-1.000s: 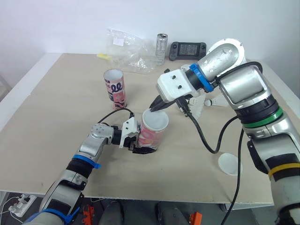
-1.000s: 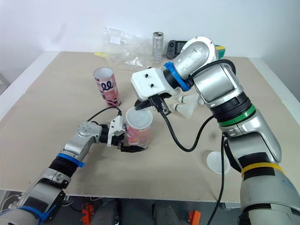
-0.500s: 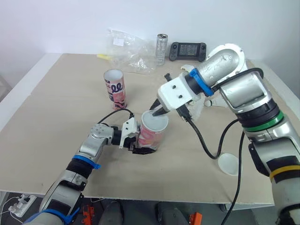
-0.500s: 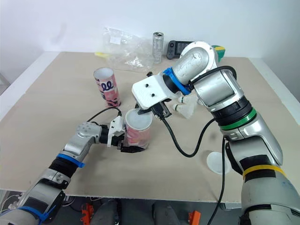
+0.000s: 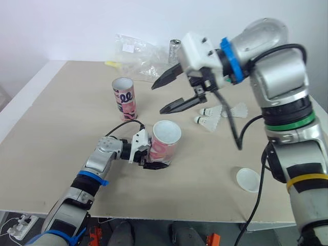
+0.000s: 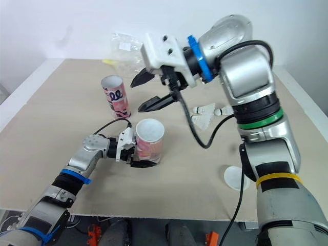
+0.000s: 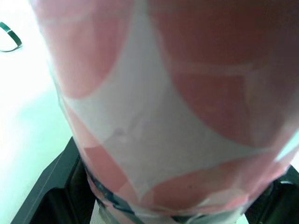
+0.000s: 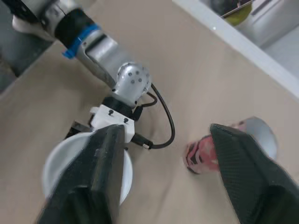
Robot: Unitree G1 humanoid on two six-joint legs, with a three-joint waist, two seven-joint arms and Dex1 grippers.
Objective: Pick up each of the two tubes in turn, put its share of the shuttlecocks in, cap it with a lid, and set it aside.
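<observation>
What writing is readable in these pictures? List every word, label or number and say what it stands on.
No text reads clearly.
Farther pink-and-white paper tube: dark looping script, perhaps "ell", too blurred to be sure.
White label on the clear plastic bag: too small to read.
Nearer pink-and-white paper tube: pattern only, no lettering seen.

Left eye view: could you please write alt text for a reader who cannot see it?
The left gripper holds an open pink tube while the open right gripper hovers above. A second tube, loose shuttlecocks and a white lid sit nearby.
</observation>
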